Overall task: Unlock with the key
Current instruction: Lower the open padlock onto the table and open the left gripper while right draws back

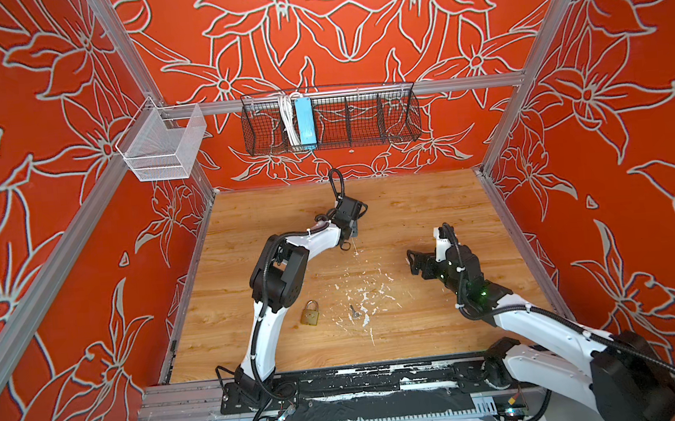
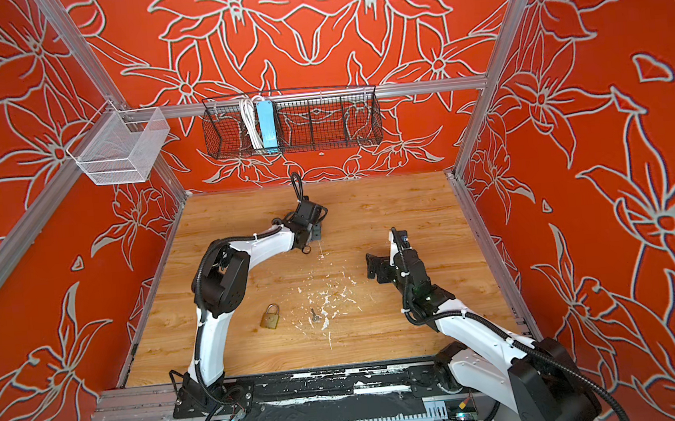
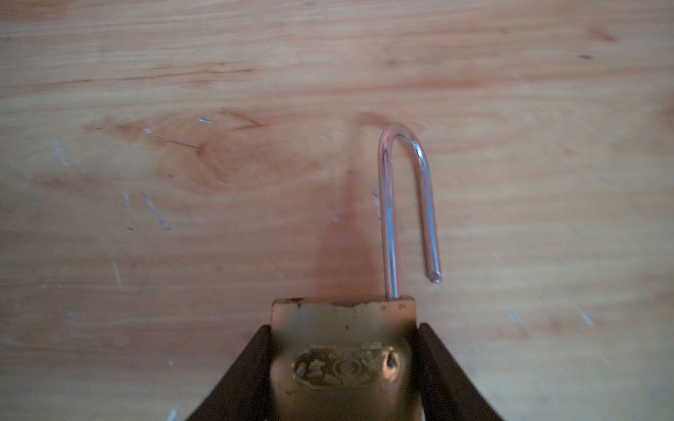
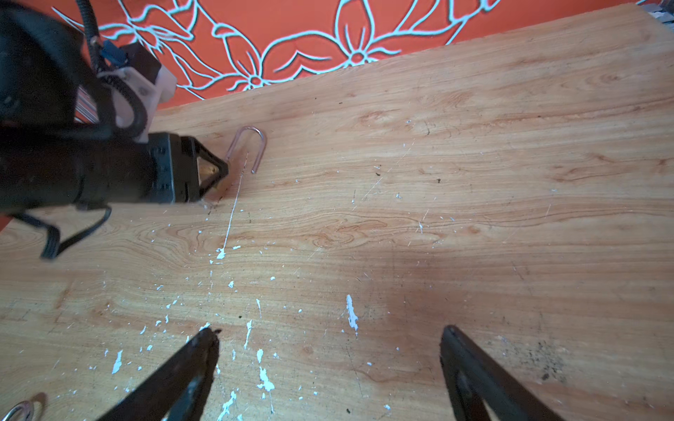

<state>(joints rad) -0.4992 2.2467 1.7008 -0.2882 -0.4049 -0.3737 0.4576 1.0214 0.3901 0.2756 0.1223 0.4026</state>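
- Wooden tabletop (image 1: 410, 205), paint-flecked, lies under both arms; we see the left gripper (image 3: 344, 328) clamped on a brass padlock (image 3: 343, 364), far of centre, its shackle (image 3: 387, 218) sprung free.
- Our right gripper (image 4: 328, 331) hangs wide and empty, right of centre.
- Near the front lie the key (image 1: 354, 311) and, just left, a second padlock (image 1: 309, 314), seemingly shut.
- Risk, we judge: the flat key may skid when pinched, or the open shackle snag on the tabletop.
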